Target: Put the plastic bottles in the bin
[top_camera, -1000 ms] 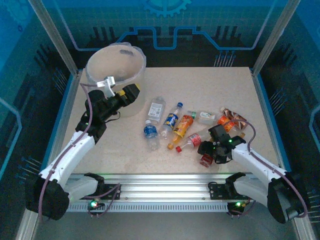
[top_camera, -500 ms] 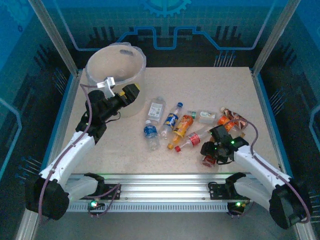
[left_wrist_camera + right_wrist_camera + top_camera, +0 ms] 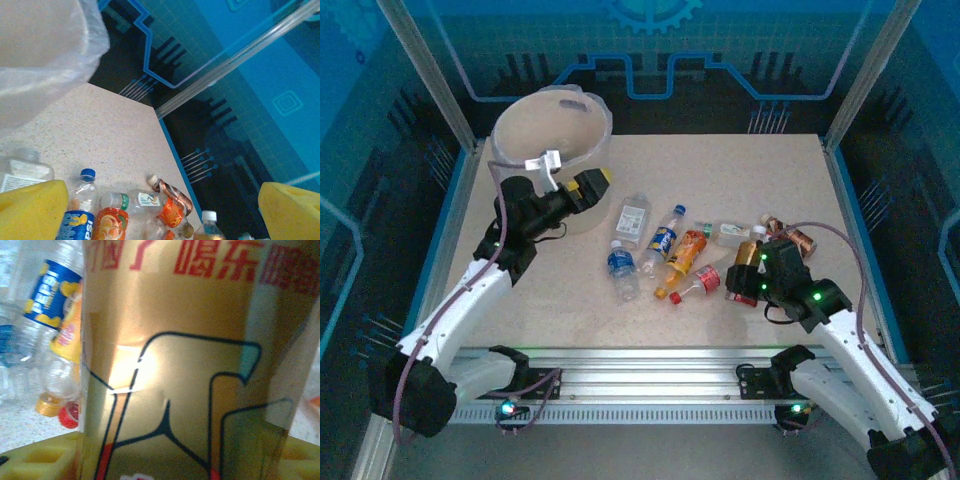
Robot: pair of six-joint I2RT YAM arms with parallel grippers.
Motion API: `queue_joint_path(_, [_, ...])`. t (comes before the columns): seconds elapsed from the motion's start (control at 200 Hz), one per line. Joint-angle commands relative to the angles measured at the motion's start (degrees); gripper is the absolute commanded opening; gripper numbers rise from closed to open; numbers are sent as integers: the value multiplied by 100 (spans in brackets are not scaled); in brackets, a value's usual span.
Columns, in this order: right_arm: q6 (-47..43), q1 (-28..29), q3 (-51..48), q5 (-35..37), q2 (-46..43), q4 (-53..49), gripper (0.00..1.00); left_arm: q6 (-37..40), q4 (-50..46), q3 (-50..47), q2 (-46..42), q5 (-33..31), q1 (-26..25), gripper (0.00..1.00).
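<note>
Since the bin [image 3: 548, 125] stands in the upper left of the overhead view, well apart from the right gripper [image 3: 748, 272] at lower right, the carry must run leftward and up the frame. The loose plastic bottles [image 3: 665, 250] lie between, mid-table. The left gripper [image 3: 582, 186], just beside the bin, gapes wide and empty. The right one's jaws clamp a gold-labelled bottle [image 3: 165, 365], its long axis up the frame.
</note>
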Motion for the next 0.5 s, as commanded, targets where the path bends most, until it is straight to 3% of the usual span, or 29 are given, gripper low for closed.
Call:
queue_joint_path(0.0, [-841,148,154,-564,-182,995,46,413,-295,426,122,296,-251,99])
queue_joint_path(0.225, [-1740,268,259,-1438,-114,2387,46,1185,-872,1017,397,406,-917,99])
queue_joint_path(0.495, [-2275,677,523,-1944,384,3158,46,1794,-860,1716,1123,764,-1741,99])
